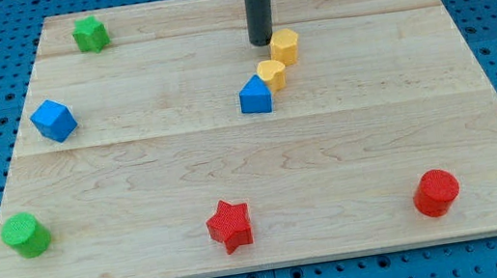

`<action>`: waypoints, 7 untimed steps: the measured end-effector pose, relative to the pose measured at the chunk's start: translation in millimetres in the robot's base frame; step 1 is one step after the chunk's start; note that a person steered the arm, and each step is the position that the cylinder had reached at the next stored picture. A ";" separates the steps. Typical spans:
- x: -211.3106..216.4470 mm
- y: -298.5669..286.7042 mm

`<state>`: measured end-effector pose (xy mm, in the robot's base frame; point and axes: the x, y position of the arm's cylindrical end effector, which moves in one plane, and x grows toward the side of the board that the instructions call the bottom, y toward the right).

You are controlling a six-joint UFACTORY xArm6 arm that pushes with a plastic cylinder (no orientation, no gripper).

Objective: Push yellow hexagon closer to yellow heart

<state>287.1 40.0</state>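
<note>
Yellow hexagon (285, 45) sits just up and to the view's right of the yellow heart (271, 73), pretty much touching it. My tip (261, 42) is right beside the hexagon's left edge, above the heart. No jaws here, just a plain rod; blue block (255, 95) hugs the heart's lower left.

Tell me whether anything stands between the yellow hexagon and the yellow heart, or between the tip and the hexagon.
Nothing visible does. My tip sits just at the view's left of the yellow hexagon, and the yellow heart lies right below-left of it, nearly touching. The blue block sits on the heart's lower-left side.
</note>
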 end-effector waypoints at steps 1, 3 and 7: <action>-16.5 29.0; 7.9 50.9; 12.5 10.3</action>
